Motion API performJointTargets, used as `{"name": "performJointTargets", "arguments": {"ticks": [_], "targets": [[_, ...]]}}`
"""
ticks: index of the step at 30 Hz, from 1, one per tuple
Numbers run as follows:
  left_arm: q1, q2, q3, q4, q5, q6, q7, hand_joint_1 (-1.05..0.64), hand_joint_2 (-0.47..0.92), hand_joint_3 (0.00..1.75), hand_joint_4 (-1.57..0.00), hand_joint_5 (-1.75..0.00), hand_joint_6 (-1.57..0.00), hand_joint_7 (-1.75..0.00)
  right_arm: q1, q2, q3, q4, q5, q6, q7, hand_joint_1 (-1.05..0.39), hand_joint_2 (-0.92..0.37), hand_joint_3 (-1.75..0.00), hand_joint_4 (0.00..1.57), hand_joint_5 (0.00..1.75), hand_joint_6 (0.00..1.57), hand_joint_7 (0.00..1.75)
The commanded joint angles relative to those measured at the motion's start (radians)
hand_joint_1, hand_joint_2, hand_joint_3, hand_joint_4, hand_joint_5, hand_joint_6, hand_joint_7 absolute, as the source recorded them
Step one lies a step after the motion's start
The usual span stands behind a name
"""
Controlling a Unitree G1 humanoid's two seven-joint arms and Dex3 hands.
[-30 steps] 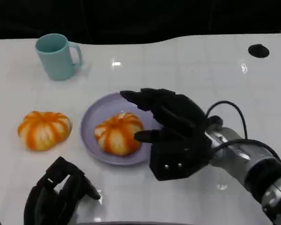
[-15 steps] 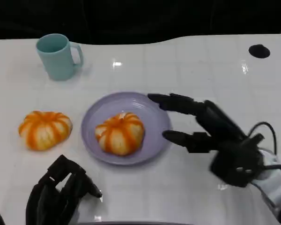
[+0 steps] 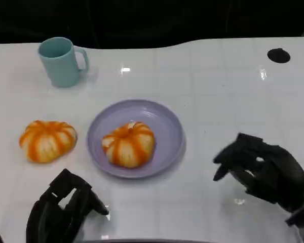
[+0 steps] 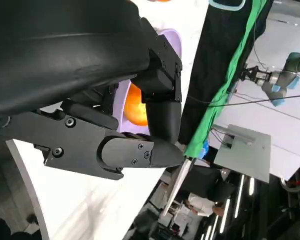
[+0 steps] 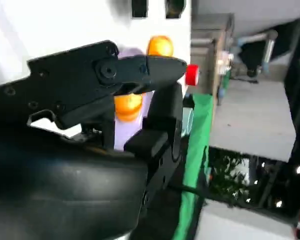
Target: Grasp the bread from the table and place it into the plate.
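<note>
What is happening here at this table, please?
A humanoid robot is putting bread onto a plate. One orange-striped bread already lies on the purple plate. The right hand is beside the plate, holding nothing. The left hand rests near the table's front edge, also holding nothing. A second bread lies on the white table left of the plate, with a teal mug behind it.

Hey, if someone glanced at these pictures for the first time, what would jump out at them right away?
Most striking is the orange-and-white striped pumpkin-shaped bread lying in the round lilac plate at the middle of the white table, with a second matching bread on the table to its left. A teal mug stands at the far left, and the black right hand hangs empty near the plate's right.
</note>
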Motion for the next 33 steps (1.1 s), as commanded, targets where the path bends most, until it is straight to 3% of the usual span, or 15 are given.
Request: {"name": "performJointTargets", "arguments": {"ticks": [1, 7, 10, 15, 33], "targets": [[0.015, 0.026, 0.001, -0.025, 0.003, 0.001, 0.004, -0.57, 0.92, 0.26, -0.62, -1.75, -0.50, -1.52, 0.053, 0.003, -0.061, -0.045, 0.085, 0.131, 0.078, -0.57, -0.92, -0.36, 0.52, 1.59, 0.56, 1.24], [0.013, 0.033, 0.007, -0.024, -0.011, 0.011, -0.007, -0.57, 0.92, 0.25, -0.62, -1.75, -0.50, -1.52, 0.107, 0.022, -0.112, -0.128, 0.136, 0.306, 0.107, -0.54, -0.92, -0.42, 0.49, 1.74, 0.52, 1.33], [0.009, 0.034, 0.011, -0.017, -0.021, 0.006, -0.023, -0.56, 0.92, 0.24, -0.62, -1.75, -0.50, -1.52, 0.126, 0.023, -0.125, -0.163, 0.146, 0.394, 0.103, -0.56, -0.92, -0.43, 0.59, 1.75, 0.48, 1.58], [0.005, 0.032, 0.011, -0.013, -0.022, 0.004, -0.031, -0.56, 0.92, 0.24, -0.62, -1.75, -0.49, -1.52, 0.160, 0.036, -0.144, -0.220, 0.140, 0.509, 0.065, -0.48, -0.92, -0.40, 0.68, 1.75, 0.47, 1.74], [0.000, 0.028, 0.012, -0.004, -0.018, -0.009, -0.032, -0.56, 0.92, 0.25, -0.61, -1.75, -0.48, -1.53, 0.133, 0.038, -0.184, -0.200, 0.131, 0.587, 0.112, -0.45, -0.92, -0.41, 0.82, 1.75, 0.58, 1.75]]}}
